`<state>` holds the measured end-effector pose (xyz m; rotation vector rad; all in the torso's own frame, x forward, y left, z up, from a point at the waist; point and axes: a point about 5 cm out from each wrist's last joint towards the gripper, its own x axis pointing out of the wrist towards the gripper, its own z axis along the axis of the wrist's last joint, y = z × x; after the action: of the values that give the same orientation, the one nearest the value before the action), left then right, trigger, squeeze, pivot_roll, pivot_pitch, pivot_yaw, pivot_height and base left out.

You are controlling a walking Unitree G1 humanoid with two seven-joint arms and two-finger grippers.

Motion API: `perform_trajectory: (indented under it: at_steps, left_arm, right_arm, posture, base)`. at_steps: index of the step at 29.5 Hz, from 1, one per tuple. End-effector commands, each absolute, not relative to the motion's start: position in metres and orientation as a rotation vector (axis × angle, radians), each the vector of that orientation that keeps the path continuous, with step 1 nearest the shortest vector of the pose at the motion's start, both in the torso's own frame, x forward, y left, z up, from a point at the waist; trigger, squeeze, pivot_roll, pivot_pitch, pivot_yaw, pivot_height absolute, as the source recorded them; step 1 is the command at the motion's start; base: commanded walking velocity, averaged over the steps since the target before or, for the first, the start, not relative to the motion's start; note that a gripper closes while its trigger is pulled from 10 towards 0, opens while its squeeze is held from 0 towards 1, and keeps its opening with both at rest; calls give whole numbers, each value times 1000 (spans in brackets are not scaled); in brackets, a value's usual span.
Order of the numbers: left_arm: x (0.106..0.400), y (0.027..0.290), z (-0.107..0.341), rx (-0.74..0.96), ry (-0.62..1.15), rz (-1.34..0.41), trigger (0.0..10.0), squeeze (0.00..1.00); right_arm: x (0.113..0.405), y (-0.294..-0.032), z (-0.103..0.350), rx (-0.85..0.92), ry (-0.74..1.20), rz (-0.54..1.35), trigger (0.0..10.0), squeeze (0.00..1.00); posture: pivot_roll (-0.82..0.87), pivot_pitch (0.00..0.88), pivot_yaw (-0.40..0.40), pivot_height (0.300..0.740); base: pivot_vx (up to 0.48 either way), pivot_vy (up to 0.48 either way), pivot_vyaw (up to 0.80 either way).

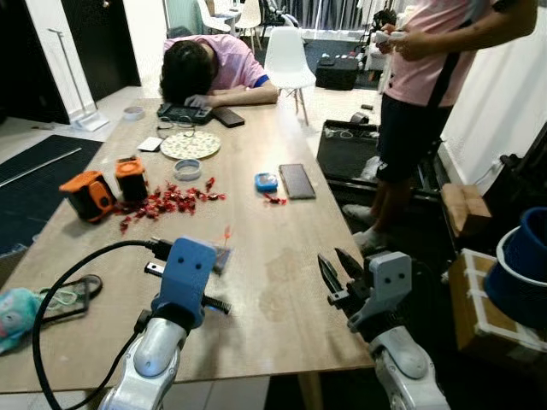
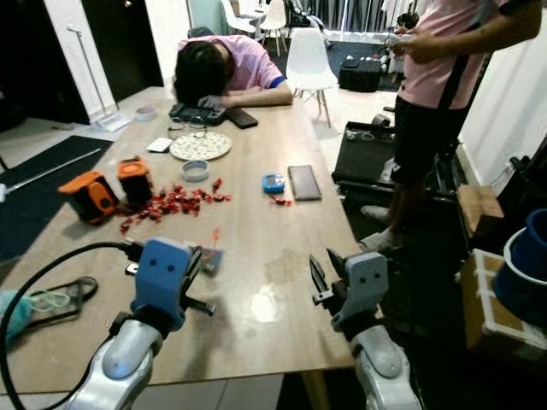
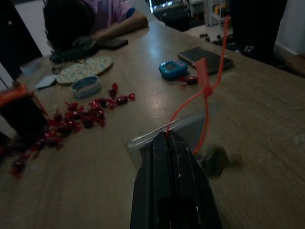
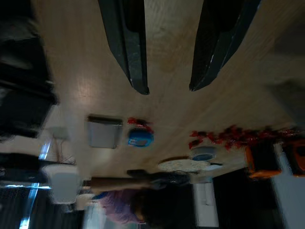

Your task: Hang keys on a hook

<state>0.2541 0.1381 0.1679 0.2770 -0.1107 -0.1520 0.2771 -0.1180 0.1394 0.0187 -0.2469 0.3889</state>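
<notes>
My left gripper (image 1: 219, 257) is over the near part of the wooden table (image 1: 282, 282), shut on the keys (image 3: 177, 130). They appear as a small grey, partly clear piece with a thin orange cord (image 3: 206, 90) rising from the fingertips. The keys also show in the right eye view (image 2: 208, 256), just ahead of the blue wrist. Near the table's right front edge, my right gripper (image 1: 338, 268) is open just above the bare wood, with nothing between its fingers (image 4: 131, 57).
Red wrapped sweets (image 1: 167, 202), two orange-black devices (image 1: 107, 188), a blue gadget (image 1: 266, 182) and a dark phone (image 1: 297, 180) lie mid-table. One person (image 1: 214, 70) rests their head at the far end. Another person (image 1: 427, 94) stands on the right. A black cable (image 1: 60, 282) loops at the left.
</notes>
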Motion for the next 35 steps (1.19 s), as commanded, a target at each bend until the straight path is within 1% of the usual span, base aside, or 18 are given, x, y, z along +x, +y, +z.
perform_trajectory:
  at_steps: [1, 11, 13, 35]
  left_arm:
    - [254, 135, 165, 285, -97, -158, 10000, 0]
    - [255, 137, 164, 289, -90, -155, 10000, 0]
    - [255, 137, 164, 287, -89, -153, 10000, 0]
    - [255, 139, 163, 281, -84, -131, 10000, 0]
  right_arm:
    - [275, -126, 134, 13, -224, 367, 10000, 0]
    - [276, -125, 134, 15, -224, 368, 10000, 0]
    - [276, -125, 134, 16, -224, 368, 10000, 0]
    - [277, -124, 134, 24, -227, 370, 10000, 0]
  posture:
    - [77, 78, -13, 740]
    - [81, 79, -12, 740]
    - [82, 79, -12, 740]
    - [92, 77, -11, 740]
  base:
    - [270, -394, 0]
    - [308, -364, 0]
    - [289, 0, 0]
    - [0, 0, 0]
